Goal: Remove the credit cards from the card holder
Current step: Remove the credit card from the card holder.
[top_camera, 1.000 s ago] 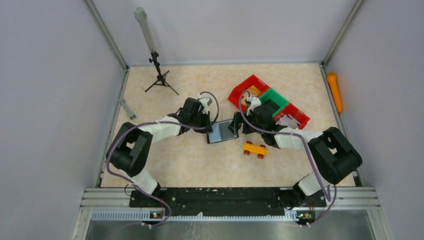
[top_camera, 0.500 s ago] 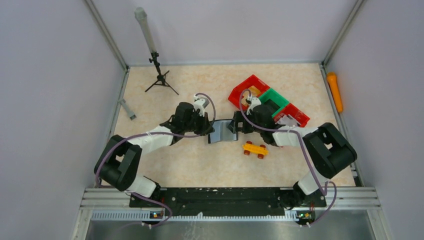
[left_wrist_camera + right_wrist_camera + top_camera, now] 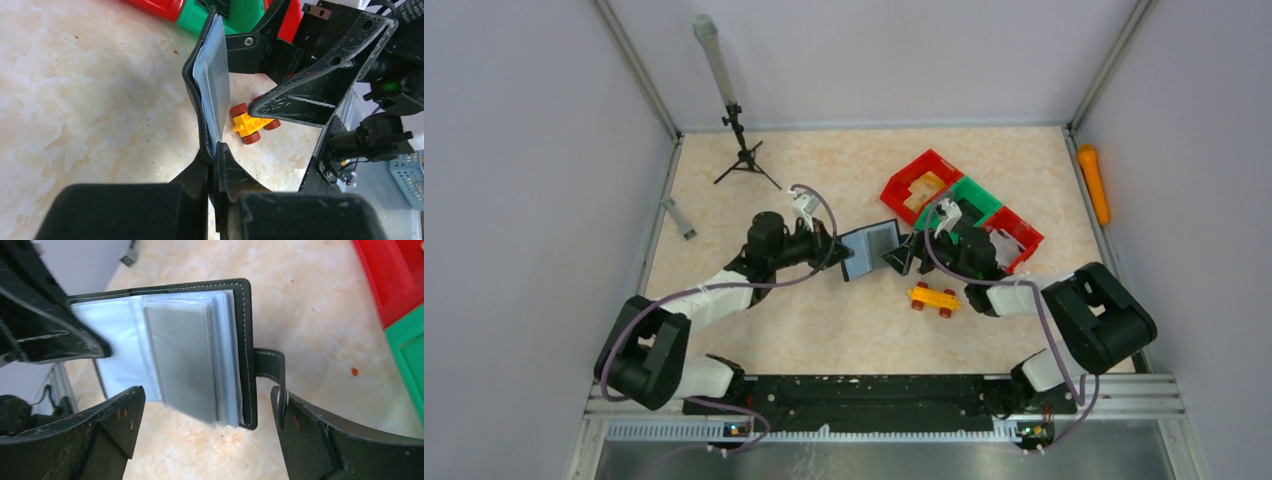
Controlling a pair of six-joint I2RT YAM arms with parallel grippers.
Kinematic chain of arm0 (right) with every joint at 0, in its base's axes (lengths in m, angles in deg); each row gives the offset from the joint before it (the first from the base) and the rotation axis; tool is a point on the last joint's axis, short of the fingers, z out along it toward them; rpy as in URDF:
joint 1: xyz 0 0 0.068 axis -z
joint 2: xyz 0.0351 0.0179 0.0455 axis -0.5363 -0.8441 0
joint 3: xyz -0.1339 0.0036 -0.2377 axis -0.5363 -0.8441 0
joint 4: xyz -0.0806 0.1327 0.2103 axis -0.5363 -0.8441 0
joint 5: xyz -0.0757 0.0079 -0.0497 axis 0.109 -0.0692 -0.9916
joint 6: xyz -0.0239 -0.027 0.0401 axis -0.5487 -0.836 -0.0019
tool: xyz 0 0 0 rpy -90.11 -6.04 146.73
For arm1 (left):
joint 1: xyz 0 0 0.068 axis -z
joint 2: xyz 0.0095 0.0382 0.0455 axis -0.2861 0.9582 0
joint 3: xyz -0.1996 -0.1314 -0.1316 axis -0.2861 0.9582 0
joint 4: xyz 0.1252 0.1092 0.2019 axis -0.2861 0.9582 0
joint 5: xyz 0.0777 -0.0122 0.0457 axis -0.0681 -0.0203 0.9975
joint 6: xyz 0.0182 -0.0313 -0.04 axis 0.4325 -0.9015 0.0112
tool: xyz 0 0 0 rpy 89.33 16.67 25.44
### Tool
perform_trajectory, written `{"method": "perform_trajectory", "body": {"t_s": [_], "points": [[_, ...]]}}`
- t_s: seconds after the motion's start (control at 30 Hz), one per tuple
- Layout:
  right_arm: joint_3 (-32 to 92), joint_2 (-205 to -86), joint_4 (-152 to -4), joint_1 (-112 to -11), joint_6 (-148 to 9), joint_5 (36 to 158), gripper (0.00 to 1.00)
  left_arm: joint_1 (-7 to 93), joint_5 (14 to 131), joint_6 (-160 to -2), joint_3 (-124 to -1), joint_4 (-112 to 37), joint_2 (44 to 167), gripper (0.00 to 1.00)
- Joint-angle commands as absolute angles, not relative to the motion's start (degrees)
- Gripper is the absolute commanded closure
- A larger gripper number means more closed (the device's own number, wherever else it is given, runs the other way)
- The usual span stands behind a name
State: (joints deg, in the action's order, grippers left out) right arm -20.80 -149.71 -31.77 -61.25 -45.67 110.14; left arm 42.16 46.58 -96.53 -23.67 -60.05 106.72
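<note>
The black card holder hangs open above the table, its clear sleeves facing the right arm. My left gripper is shut on its left edge; in the left wrist view the fingers pinch the cover's lower edge and the card holder shows edge-on. In the right wrist view the card holder shows grey credit cards inside the sleeves. Its strap tab ends close to one fingertip. My right gripper stands open just before the holder's lower edge, holding nothing.
A yellow toy brick car lies on the table below the right gripper. Red bins and a green bin stand at the back right. A small tripod stands at the back left, and a grey piece lies by the left wall.
The left gripper has lifted the holder, turning its open face up. The right gripper has risen a little, still open.
</note>
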Motion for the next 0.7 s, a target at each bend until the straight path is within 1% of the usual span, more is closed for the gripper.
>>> {"method": "perform_trajectory", "body": {"t_s": [0.0, 0.07, 0.17, 0.3, 0.4, 0.5, 0.67], "points": [[-22.81, -149.02, -16.29, -59.10, -40.80, 116.73, 0.02, 40.19, 41.87, -100.74, -21.13, -71.92, 102.85, 1.00], [-24.01, -150.09, -11.42, -57.98, -37.94, 119.19, 0.03, 40.16, 40.45, -100.84, -21.18, -72.41, 102.47, 1.00], [-25.07, -151.89, -4.55, -56.41, -34.16, 122.59, 0.07, 40.18, 38.01, -101.41, -21.23, -74.46, 102.82, 1.00], [-25.60, -154.23, 0.11, -54.69, -30.74, 124.78, 0.09, 40.18, 34.86, -103.72, -19.85, -81.01, 103.55, 1.00], [-26.39, -155.63, 5.19, -53.81, -28.30, 126.35, 0.12, 40.18, 34.08, -104.32, -19.47, -82.42, 103.32, 1.00], [-27.36, -156.06, 9.83, -53.16, -26.28, 127.72, 0.20, 40.18, 34.93, -103.73, -19.89, -80.95, 103.79, 1.00], [-27.74, -155.71, 11.77, -52.97, -25.83, 128.56, 0.45, 40.13, 34.99, -103.49, -20.99, -79.40, 105.99, 1.00]]}}
